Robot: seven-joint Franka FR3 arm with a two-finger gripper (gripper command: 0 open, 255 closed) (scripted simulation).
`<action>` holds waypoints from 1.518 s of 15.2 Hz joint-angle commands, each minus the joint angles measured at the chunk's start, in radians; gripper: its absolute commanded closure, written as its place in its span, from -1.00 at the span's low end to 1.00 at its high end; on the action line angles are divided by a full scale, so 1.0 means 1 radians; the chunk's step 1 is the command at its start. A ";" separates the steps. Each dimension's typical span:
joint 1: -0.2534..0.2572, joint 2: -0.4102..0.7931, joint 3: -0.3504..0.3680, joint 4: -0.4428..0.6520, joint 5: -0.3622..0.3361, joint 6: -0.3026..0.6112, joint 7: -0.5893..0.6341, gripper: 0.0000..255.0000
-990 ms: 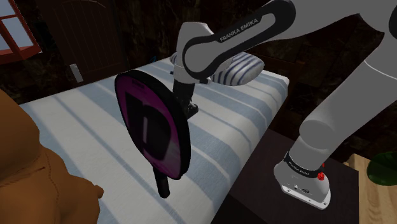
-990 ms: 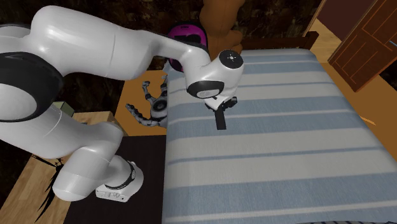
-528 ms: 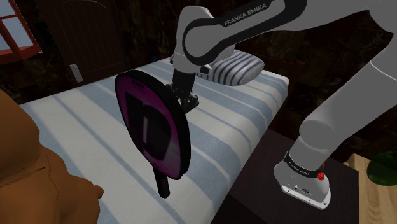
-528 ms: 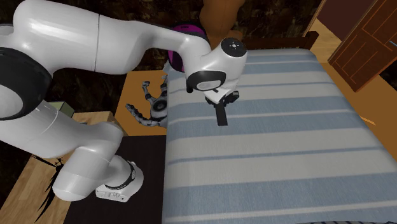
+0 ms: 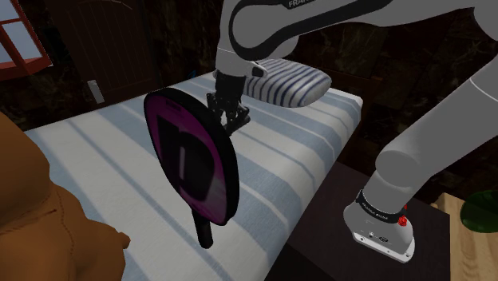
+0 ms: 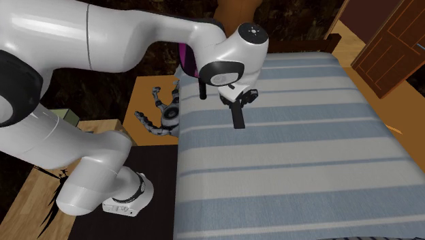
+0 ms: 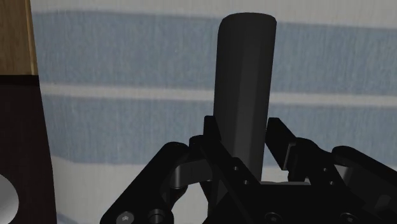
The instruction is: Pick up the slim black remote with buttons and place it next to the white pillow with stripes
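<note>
Bed [image 6: 286,170] is left as it was, but the arm [image 6: 136,34] has been raised a bit since a second ago. The gripper [image 7: 245,137] is kept closed narrowly on the remote [image 7: 246,70], which is held pointing down over the bed.

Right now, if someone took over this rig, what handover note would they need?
Tool: shut on the slim black remote, which points out beyond it, over the striped bed.
Striped pillow: at the bed's far end in the shoulder view, beyond the tool.
Done: grasp made.
Left: carry the remote to the pillow, set it down beside it, release.
</note>
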 commanded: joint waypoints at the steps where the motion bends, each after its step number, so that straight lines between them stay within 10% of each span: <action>1: -0.002 -0.009 -0.007 0.022 -0.002 -0.031 0.002 1.00; 23: -0.141 -0.073 -0.312 0.018 -0.057 -0.212 -0.380 1.00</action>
